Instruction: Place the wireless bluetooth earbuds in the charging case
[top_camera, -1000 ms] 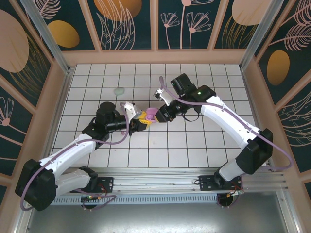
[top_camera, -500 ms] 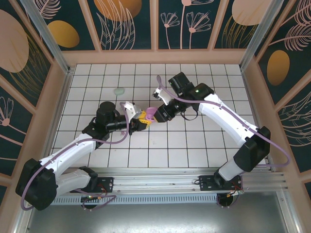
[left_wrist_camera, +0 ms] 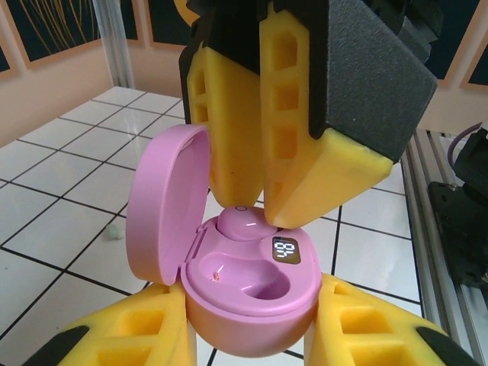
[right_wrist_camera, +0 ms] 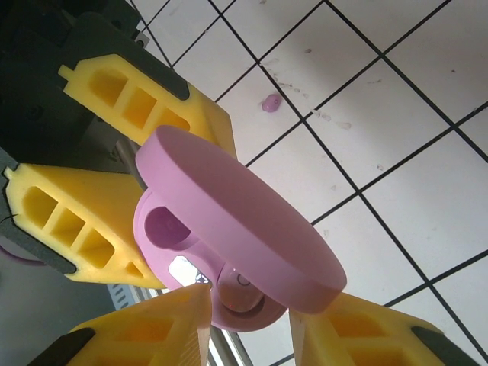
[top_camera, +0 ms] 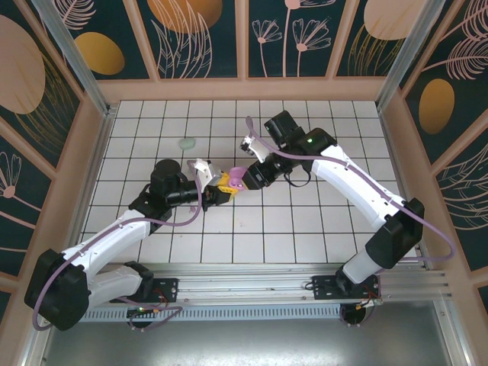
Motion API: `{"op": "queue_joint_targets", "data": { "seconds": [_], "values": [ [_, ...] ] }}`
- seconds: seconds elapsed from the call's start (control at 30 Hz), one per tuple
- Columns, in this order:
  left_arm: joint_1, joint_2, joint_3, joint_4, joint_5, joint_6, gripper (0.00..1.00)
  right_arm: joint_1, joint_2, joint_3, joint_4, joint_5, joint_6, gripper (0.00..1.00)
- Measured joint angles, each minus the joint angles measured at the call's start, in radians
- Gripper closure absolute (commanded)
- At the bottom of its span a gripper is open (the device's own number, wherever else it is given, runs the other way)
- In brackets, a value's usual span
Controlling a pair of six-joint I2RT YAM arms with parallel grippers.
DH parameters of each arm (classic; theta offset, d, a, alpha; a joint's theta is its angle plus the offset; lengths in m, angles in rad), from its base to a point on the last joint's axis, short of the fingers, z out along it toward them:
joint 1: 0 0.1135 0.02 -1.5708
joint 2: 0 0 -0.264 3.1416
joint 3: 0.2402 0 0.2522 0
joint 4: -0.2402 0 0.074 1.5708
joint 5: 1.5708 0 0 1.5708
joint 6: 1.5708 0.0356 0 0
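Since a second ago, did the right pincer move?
Yes, slightly: the right pincer, open above a seated pink earbud, crept left over the tiles toward the pink case in the left pincer.

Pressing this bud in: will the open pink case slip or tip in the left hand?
Probably not: the left hand clamps the case from both sides with yellow pads. Its shell looks smooth and rounded, so off-centre pressure might twist it. The raised lid looks thin; avoid pushing it.
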Motion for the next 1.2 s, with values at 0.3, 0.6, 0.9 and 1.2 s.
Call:
{"op": "queue_joint_targets", "data": {
  "seconds": [0.3, 0.6, 0.9, 1.2],
  "values": [
    [0.0, -0.031, -0.051, 0.1, -0.04, -0.056, 1.0, 0.0, -0.029, 0.001, 0.053, -0.018, 0.031, 0.67],
    [0.0, -0.05, -0.135, 0.251, -0.067, -0.166, 1.0, -0.003, -0.164, -0.068, 0.19, -0.039, 0.101, 0.68],
    [0.0, -0.143, -0.184, 0.27, -0.116, -0.219, 1.0, -0.126, -0.342, -0.29, 0.443, -0.01, 0.308, 0.67],
    [0.0, -0.293, -0.203, 0.162, -0.209, -0.214, 1.0, -0.189, -0.303, -0.465, 0.628, 0.051, 0.545, 0.72]
  ]
}}
